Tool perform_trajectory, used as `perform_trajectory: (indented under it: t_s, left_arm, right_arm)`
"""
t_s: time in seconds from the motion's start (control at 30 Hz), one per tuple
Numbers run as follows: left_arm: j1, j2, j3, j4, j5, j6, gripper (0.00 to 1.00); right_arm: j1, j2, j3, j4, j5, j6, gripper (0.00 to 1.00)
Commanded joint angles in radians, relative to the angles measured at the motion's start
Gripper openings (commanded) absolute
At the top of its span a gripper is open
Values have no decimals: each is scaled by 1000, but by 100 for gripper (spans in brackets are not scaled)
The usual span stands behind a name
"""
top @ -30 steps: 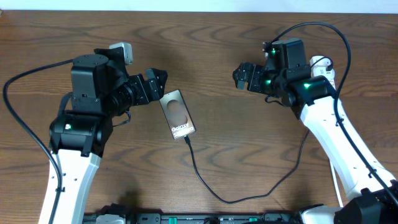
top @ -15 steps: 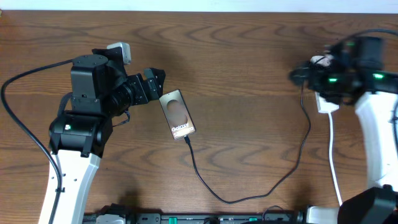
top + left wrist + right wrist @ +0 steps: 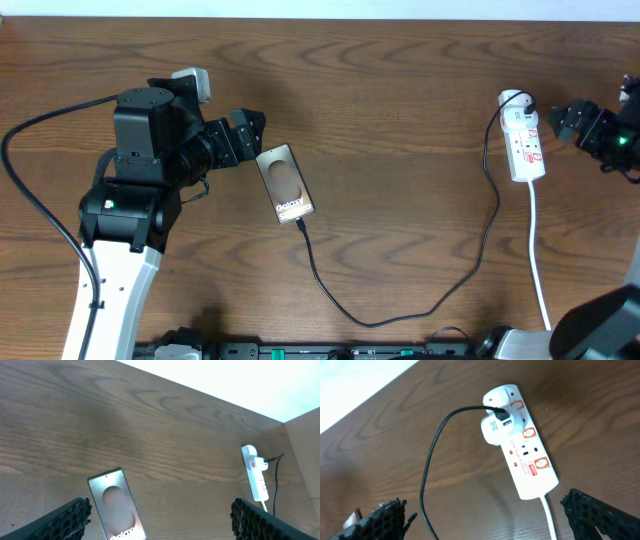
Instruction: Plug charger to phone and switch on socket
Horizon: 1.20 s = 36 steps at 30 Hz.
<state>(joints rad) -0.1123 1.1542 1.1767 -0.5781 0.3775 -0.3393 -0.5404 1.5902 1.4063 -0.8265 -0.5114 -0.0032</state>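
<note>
— Spotting the phone [image 3: 285,182] flat on the table [image 3: 400,80], just beside the left gripper [image 3: 248,137], with jaws spread, holding nothing.
— Tracing the charger [image 3: 380,322] from the phone's lower end, looping over to the socket [image 3: 524,146] near the right gripper [image 3: 565,122], with jaws spread there too.
— Looks already seated at the phone; cannot confirm. Limp, light cable: pinch at the stiff connector tip [image 3: 301,224], never mid-run.
— Agreed. Push a red-marked switch [image 3: 528,433] squarely from above; light strip, likely to skid.
</note>
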Motion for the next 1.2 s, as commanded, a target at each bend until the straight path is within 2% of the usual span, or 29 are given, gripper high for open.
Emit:
perform_trajectory:
  t_s: [0.0, 0.2, 0.37, 0.73, 1.17]
  left_arm:
    - [4, -4, 14, 3, -13, 14, 92]
    - [4, -4, 14, 3, -13, 14, 92]
    - [4, -4, 14, 3, -13, 14, 92]
    - [4, -4, 14, 3, -13, 14, 92]
    - [4, 17, 14, 2, -27, 13, 92]
  right_arm:
    - [3, 111, 82, -20, -58, -72, 99]
    - [6, 375, 351, -257, -85, -235, 99]
    - [7, 533, 516, -382, -56, -293, 99]
    - [76, 684, 548, -312, -56, -327, 99]
    - [117, 696, 548, -264, -10, -304, 99]
